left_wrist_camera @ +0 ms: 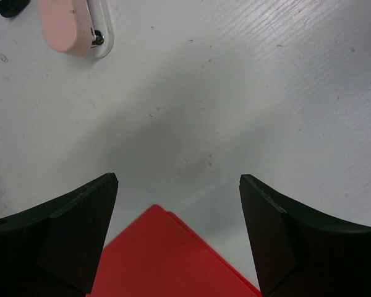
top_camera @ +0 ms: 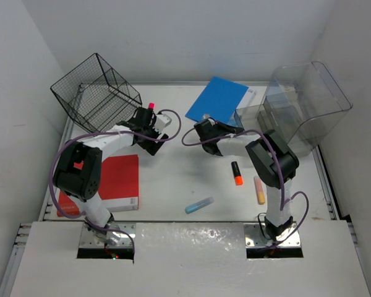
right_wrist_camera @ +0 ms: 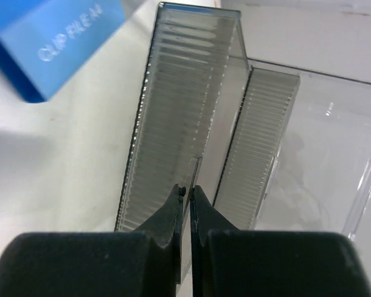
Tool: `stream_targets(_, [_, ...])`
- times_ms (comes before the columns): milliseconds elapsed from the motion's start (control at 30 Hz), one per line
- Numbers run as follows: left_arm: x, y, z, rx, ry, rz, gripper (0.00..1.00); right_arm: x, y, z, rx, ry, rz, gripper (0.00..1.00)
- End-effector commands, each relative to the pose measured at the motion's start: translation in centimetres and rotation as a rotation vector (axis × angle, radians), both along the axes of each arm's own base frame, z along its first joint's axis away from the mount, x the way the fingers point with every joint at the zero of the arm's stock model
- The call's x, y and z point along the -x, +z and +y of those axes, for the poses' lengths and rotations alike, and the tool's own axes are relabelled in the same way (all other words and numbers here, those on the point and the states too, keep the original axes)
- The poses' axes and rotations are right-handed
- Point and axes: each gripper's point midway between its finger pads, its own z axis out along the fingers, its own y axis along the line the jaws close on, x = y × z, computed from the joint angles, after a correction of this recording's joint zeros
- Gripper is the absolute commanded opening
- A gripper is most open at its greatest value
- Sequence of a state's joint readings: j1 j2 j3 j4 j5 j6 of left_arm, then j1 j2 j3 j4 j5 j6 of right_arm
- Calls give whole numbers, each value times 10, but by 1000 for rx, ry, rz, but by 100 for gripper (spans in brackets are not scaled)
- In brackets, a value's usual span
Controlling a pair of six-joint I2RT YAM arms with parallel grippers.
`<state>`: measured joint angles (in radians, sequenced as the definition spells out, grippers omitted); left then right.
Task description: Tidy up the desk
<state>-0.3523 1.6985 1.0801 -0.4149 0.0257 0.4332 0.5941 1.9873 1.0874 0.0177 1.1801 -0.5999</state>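
Top view: desk [top_camera: 185, 176] fills the middle of the frame, white, grey rails at its sides, everything below sits on it.
- Upper left: wire basket [top_camera: 96, 93], tilted, at the desk's far-left corner.
- Lower left: red folder [top_camera: 117, 182] lying flat, partly under the left arm.
- Left of centre: left gripper [left_wrist_camera: 179, 185] just below and right of the basket. Jaws wide apart, nothing between the tips, bare desk under them. A red folder corner shows at the bottom of the wrist view between the fingers. Pink stapler [left_wrist_camera: 68, 25] in that view's upper left, apart from the fingers.
- Pink marker [top_camera: 151, 106] right above the gripper in the top view.
- Lower centre: light blue marker [top_camera: 199, 205], lying alone.
- Upper centre: blue file [top_camera: 219, 99], flat, its right edge near the clear bin [top_camera: 303, 102].
- Right gripper [right_wrist_camera: 187, 192] just below the file, pointing at the bin. Jaws closed together. Tips sit right at the edge of a thin clear wall inside the bin; can't tell if they pinch it.
- Right of centre: orange marker [top_camera: 237, 173], and a peach marker [top_camera: 259, 190] just right of it, not touching.
- Upper right: the bin, tipped, open side facing the right gripper.
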Motion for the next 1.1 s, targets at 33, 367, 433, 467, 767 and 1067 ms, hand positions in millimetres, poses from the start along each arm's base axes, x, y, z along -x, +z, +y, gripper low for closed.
stream_targets(33, [-7, 9, -1, 2, -3, -38, 78, -4, 20, 12, -97, 17, -29, 0])
stream_targets(367, [-12, 12, -1, -14, -7, -44, 78, -4, 33, 40, -393, 95, -24, 50])
stream_targets(433, [-13, 16, -3, -3, -17, -48, 78, -3, 43, 50, -490, 136, -38, 58])
stream_targets(467, [-13, 19, -4, 2, -20, -46, 78, -2, 45, 58, -544, 168, -24, 68])
stream_targets(767, [-8, 28, 0, 42, 0, -42, 79, 79, 39, 115, -1065, 318, 247, 88])
stream_targets(1067, [-19, 36, 28, 129, 95, -28, 79, 217, -17, 162, -1178, 792, 771, 81])
